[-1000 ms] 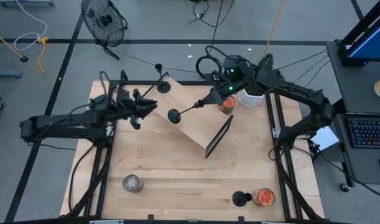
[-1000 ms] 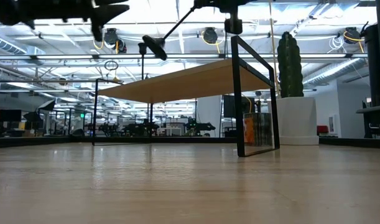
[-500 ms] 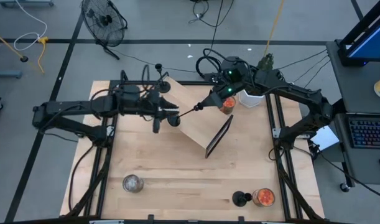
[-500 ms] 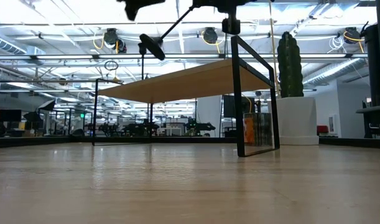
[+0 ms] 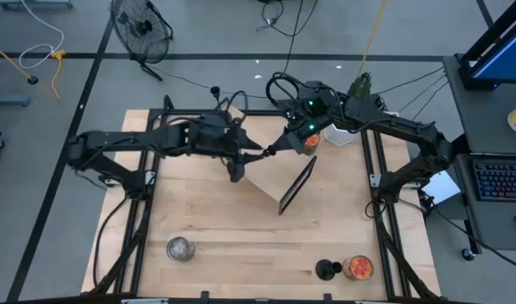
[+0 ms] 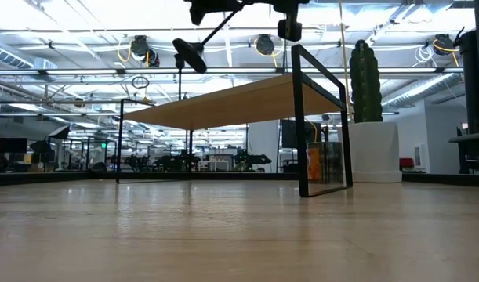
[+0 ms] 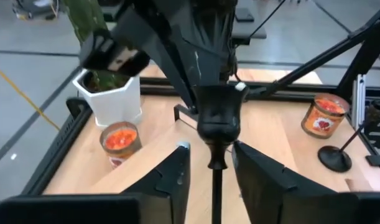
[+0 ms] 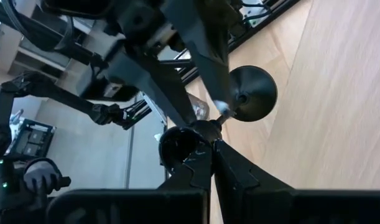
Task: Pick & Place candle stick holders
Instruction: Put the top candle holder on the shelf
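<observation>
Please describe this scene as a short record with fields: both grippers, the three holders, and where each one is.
right gripper: shut on held holder, at its cup end
left gripper: open, one finger on each side of the held holder's stem
held holder: in the air above the shelf, tilted, base lower
second holder: upright on the shelf's far corner
third holder: upright on the table, beside a jar
</observation>
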